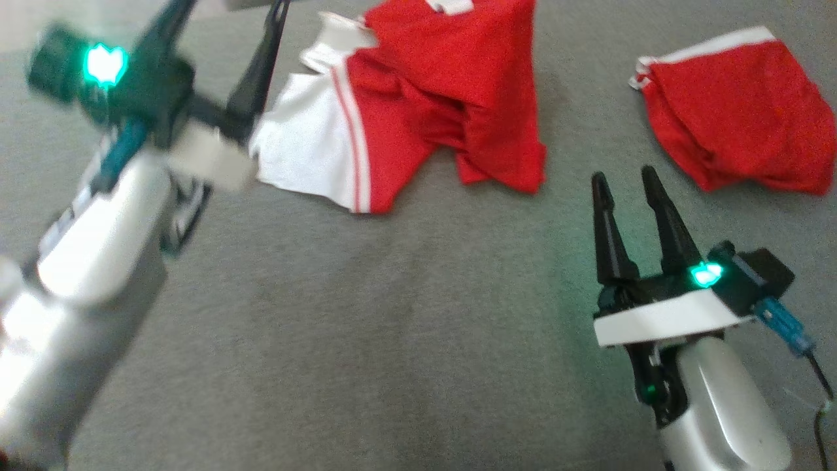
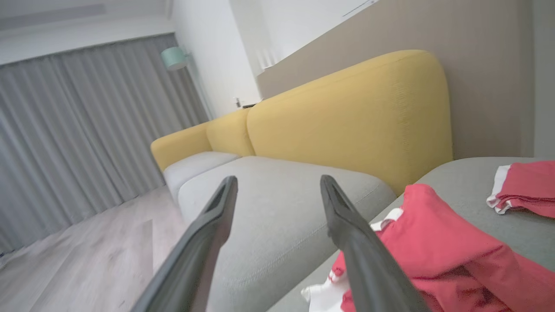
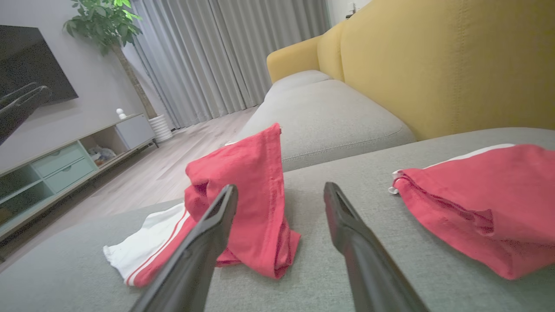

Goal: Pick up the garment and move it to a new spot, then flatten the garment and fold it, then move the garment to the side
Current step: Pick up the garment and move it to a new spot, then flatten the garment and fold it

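Observation:
The garment (image 1: 418, 98), red with a white striped panel, lies crumpled in a heap on the grey sofa seat (image 1: 405, 327). It also shows in the left wrist view (image 2: 433, 234) and the right wrist view (image 3: 256, 173). My left gripper (image 1: 229, 19) hangs open just left of the garment's white edge, with nothing between its fingers (image 2: 277, 182). My right gripper (image 1: 628, 180) stands open and empty on the near right, fingers pointing between the garment and a second red garment (image 1: 739, 111).
The second red garment (image 3: 477, 203), white-trimmed, lies folded at the far right of the seat. The yellow backrest (image 2: 355, 117) rises behind. Left of the seat's edge lie the wooden floor (image 2: 86, 255), a TV console (image 3: 56, 169), a plant (image 3: 104, 26) and grey curtains (image 3: 225, 56).

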`<state>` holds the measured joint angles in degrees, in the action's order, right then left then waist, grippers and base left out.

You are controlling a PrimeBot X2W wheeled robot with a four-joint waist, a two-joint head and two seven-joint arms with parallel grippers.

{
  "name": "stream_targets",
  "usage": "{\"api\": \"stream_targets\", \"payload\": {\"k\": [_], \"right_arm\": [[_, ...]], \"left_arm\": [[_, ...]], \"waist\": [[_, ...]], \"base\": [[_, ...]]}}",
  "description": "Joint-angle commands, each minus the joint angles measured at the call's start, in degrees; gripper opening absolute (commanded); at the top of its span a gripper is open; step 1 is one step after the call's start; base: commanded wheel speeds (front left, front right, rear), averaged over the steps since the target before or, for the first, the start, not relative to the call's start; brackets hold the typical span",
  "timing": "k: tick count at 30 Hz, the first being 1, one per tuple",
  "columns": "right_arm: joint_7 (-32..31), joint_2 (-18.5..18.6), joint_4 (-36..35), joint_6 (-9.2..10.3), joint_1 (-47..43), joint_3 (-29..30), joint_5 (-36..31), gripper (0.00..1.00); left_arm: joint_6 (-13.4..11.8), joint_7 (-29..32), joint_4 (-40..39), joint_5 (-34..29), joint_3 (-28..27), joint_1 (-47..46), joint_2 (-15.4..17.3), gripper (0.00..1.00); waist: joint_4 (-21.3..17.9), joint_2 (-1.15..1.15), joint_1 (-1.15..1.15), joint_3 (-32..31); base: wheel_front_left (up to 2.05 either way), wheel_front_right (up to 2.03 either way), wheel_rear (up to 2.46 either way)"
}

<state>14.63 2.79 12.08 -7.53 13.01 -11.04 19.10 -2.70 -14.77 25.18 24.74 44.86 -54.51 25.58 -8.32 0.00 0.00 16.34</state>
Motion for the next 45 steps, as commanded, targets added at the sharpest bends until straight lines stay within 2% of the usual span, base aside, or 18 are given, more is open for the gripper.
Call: {"api": "stream_targets", "payload": {"k": [1, 5, 8, 13, 17, 24, 26, 31, 40, 45], "right_arm": [[0.4, 0.1, -1.0, 0.04, -1.3, 0.0, -1.0, 1.0], [0.4, 0.1, -0.2, 0.04, -3.2, 0.9, -1.7, 1.0], [0.4, 0.1, 0.3, 0.04, -4.8, 1.3, -1.9, 1.0], [0.4, 0.1, 0.4, 0.04, -5.7, 1.3, -2.0, 1.0], [0.4, 0.1, 0.4, 0.04, -5.7, 1.3, -2.0, 1.0], [0.4, 0.1, 0.0, 0.04, -4.7, 0.6, -2.0, 1.0], [0.4, 0.1, -0.3, 0.04, -4.3, 0.5, -1.9, 1.0], [0.4, 0.1, -0.8, 0.04, -3.5, 0.4, -1.6, 1.0], [0.4, 0.1, -1.8, 0.04, -1.7, -0.1, -1.1, 1.0], [0.4, 0.1, -2.1, 0.04, -1.0, -0.6, -0.5, 1.0]], "left_arm": [[-2.3, -0.2, -4.8, 0.4, -5.2, 4.1, 2.4, 1.0], [-6.2, -0.2, -11.7, 0.8, -10.9, 17.1, 1.9, 1.0], [-9.3, -0.2, -17.9, 0.6, -16.5, 29.6, -0.4, 1.0], [-10.7, -0.2, -23.2, -0.8, -22.3, 40.6, -4.7, 1.0], [-9.4, -0.2, -24.0, -2.3, -24.2, 43.4, -6.9, 1.0], [-4.9, -0.2, -21.2, -5.2, -26.8, 41.3, -8.3, 1.0], [-3.6, 0.4, -17.8, -5.1, -26.4, 39.6, -8.0, 1.0], [-0.8, 7.0, -8.8, -4.5, -24.7, 32.8, -7.4, 1.0], [4.5, 13.3, 3.9, -3.5, -22.2, 20.5, -8.4, 1.0], [5.9, 15.7, 9.7, -3.5, -20.9, 16.1, -9.2, 1.0]], "waist": [[4.7, 0.0, 0.0, -4.4], [7.1, 0.0, 0.0, -7.2], [8.5, 0.0, 0.0, -9.2], [9.1, 0.0, 0.0, -9.9], [9.3, 0.0, 0.0, -9.7], [8.0, 0.0, 0.0, -7.9], [7.3, 0.0, 0.0, -6.9], [5.4, 0.0, 0.0, -3.4], [2.5, 0.0, 0.0, 1.9], [0.4, 0.0, 0.0, 3.4]], "base": [[0.0, 0.0, 0.0], [0.0, 0.0, 0.0], [0.0, 0.0, 0.0], [0.0, 0.0, 0.0], [0.0, 0.0, 0.0], [0.0, 0.0, 0.0], [0.0, 0.0, 0.0], [0.0, 0.0, 0.0], [0.0, 0.0, 0.0], [0.0, 0.0, 0.0]]}}
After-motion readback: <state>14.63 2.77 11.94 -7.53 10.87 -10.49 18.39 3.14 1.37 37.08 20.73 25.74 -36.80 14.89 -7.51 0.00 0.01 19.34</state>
